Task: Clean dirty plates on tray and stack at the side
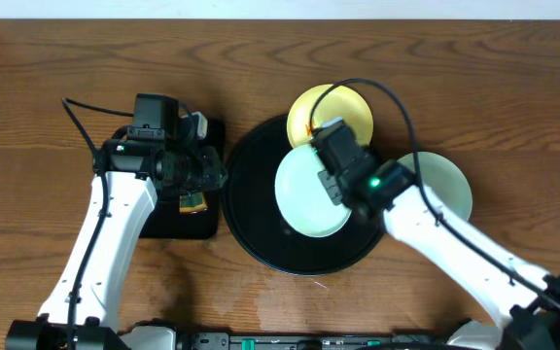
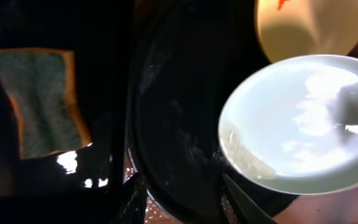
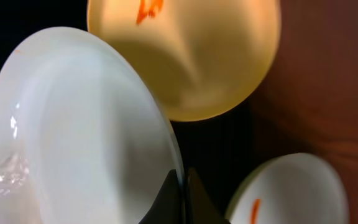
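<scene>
We see the right tool clenched on the rim of a mint-white plate, its two fingers pinching the edge from either side. That plate sits over the middle of the round black tray; it is raised off the tray. In the overhead view it overlaps the near edge of the yellow plate. The yellow plate lies across the tray's far rim, partly over the wooden worktop, and carries an orange smear near its edge.

A second mint-white plate lies on the worktop just to the right of the tray, partly hidden under the right arm. It too shows an orange mark in the right wrist view.

The left tool is released and holds nothing. It hangs by the tray's left rim, beside a rectangular black tray. A sponge lies flat on that smaller tray.
</scene>
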Robot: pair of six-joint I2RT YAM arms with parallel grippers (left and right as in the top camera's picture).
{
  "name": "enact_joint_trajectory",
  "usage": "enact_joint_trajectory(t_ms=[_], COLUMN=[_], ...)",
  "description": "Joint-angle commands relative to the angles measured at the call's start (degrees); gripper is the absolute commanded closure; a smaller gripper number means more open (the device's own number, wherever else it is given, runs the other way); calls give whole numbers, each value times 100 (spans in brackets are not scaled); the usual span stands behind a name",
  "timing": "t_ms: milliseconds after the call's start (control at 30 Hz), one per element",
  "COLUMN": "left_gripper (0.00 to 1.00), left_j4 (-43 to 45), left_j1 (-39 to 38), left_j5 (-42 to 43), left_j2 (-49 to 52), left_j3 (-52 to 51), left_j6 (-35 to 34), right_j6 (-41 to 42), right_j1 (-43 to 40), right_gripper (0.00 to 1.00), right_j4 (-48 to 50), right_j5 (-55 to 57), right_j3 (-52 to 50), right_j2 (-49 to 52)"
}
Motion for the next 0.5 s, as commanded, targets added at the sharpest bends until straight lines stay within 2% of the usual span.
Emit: enact_joint_trajectory(t_ms=[0, 267, 467], left_gripper=[62, 62, 61], left_j4=[-24, -7, -7], left_j1=[28, 28, 28], left_j5=[-273, -275, -275], left_j2=[-37, -35, -35], left_j3=[81, 81, 81], left_j6=[120, 120, 120], right_j6=[90, -452, -922], right_j1=[415, 1189, 1438], right_gripper=[99, 99, 99], right_j4=[22, 173, 437], right_j5=[1427, 2732, 2918], right_j3=[-4, -4, -2], right_j2=[-293, -387, -387])
